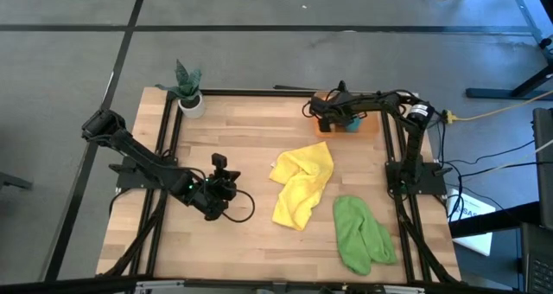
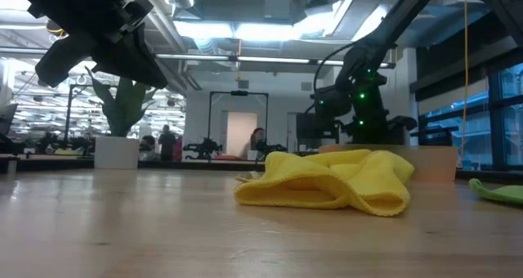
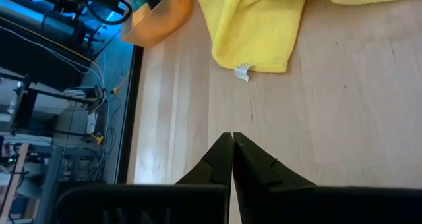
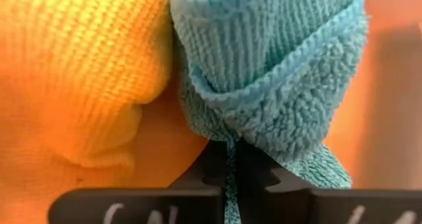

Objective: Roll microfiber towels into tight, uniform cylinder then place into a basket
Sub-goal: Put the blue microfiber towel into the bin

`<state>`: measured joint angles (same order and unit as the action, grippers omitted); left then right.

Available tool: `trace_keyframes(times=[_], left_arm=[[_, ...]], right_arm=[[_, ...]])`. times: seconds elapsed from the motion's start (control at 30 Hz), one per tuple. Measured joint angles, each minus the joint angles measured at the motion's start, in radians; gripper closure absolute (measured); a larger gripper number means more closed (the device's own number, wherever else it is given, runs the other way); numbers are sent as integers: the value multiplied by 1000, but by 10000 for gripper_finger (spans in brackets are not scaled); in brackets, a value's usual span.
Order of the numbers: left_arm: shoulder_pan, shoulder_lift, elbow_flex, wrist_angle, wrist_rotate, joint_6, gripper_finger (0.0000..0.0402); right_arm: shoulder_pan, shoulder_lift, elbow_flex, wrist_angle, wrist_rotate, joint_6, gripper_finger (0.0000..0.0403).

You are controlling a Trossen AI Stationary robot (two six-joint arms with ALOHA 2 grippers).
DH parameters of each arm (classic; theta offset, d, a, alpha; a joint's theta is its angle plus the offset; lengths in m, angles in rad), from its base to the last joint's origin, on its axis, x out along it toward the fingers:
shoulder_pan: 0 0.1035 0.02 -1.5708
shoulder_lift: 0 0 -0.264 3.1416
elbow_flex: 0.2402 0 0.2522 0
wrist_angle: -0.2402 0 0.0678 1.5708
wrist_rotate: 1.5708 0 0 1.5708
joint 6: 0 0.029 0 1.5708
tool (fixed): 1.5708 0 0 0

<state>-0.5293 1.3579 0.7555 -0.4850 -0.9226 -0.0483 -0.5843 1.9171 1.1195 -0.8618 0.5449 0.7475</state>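
Nearest my low camera, bare wooden table (image 2: 163, 229) runs up to the crumpled yellow towel (image 2: 331, 180), which lies loose near the middle of the table. Off to its right I see the green towel (image 1: 361, 233), also unrolled, toward the front right corner and apart from the yellow one.

On my left side, the left gripper (image 1: 223, 188) hovers over bare wood, well clear of the yellow towel, with its fingers (image 3: 217, 165) pressed together on nothing.

Farther back, the right arm reaches to the far right corner, where the right gripper (image 1: 327, 112) sits at the orange basket (image 1: 367, 125). Through its wrist camera I see the teal towel (image 4: 277, 72) bunched directly ahead, a fold of it pinched between the closed jaws, and the orange towel (image 4: 72, 72) pressed against the teal one's side, both inside the basket.

At the far left corner stands a white pot with a plant (image 1: 188, 91). Beyond the table, people (image 2: 167, 141) stand in the room.
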Motion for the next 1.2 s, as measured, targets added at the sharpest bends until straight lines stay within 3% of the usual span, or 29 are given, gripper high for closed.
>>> trace_keyframes(times=[0.27, 0.5, 0.77, 1.2], left_arm=[[0, 0, 0, 0, 0, 7, 398], [0, 0, 0, 0, 0, 7, 398], [0, 0, 0, 0, 0, 8, 398], [0, 0, 0, 0, 0, 8, 398]], right_arm=[[2, -4, 30, 110, -153, -93, 388], [1, -5, 32, 136, -194, -102, 387], [2, -34, 32, 159, -320, -104, 387], [-1, -36, 32, 336, -476, -102, 378]])
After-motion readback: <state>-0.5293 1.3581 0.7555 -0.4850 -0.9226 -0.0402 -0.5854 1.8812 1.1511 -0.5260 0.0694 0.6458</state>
